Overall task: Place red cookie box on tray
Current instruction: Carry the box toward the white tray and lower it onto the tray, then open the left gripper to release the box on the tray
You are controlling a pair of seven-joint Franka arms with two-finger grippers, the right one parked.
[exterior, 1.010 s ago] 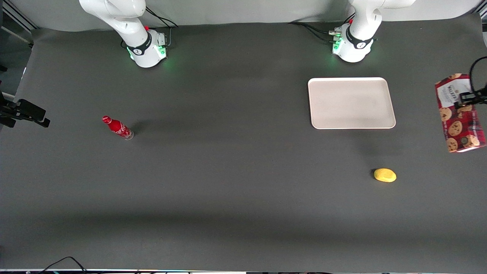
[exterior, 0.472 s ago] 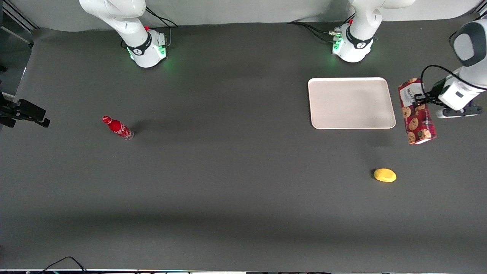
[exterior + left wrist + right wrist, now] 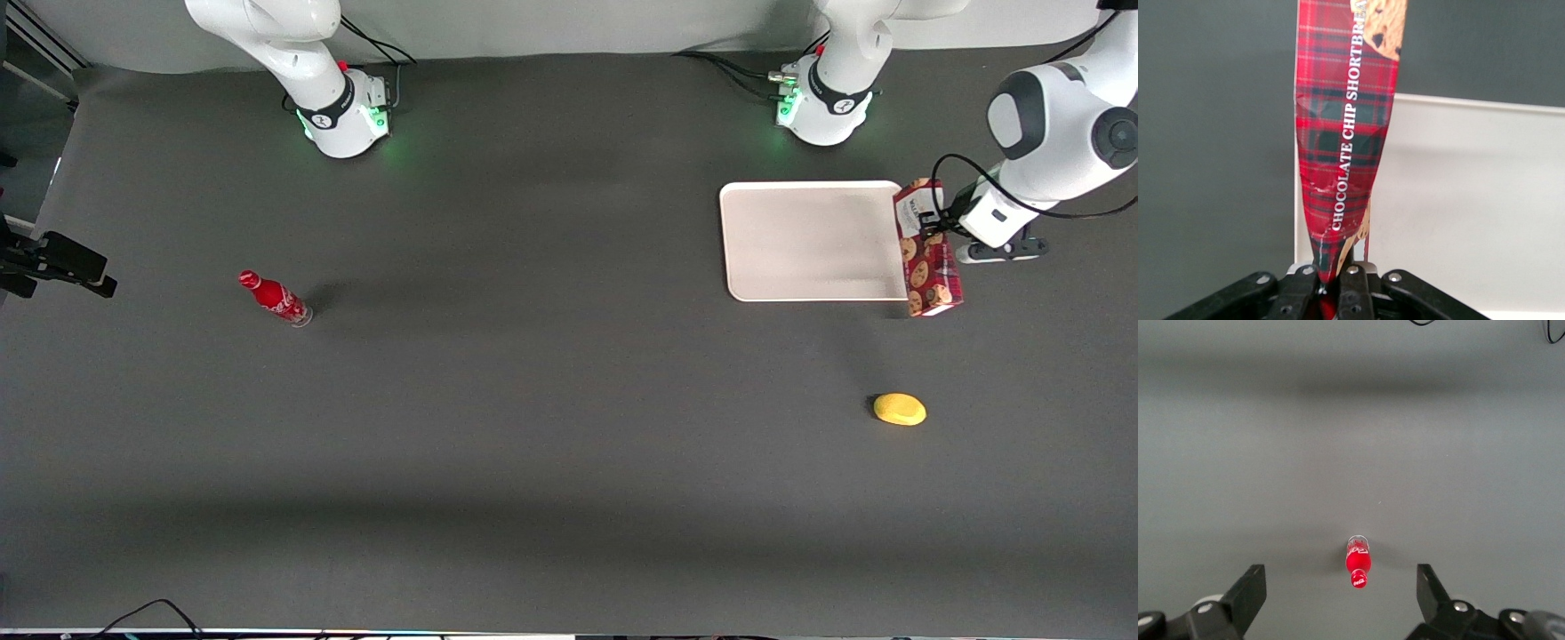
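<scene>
My left arm reached in from the working end of the table, elbow raised and forearm angled down toward the tray's (image 3: 805, 240) end edge. The wrist sat above the table just beside that edge. My gripper (image 3: 935, 220) was clamped on the red cookie box (image 3: 927, 251), gripping it by its label end. In the wrist view the two fingers (image 3: 1350, 283) stood close together, pinching the carton's narrow end so that it was creased between the pads. The box hung from the grip, clear of the table.
</scene>
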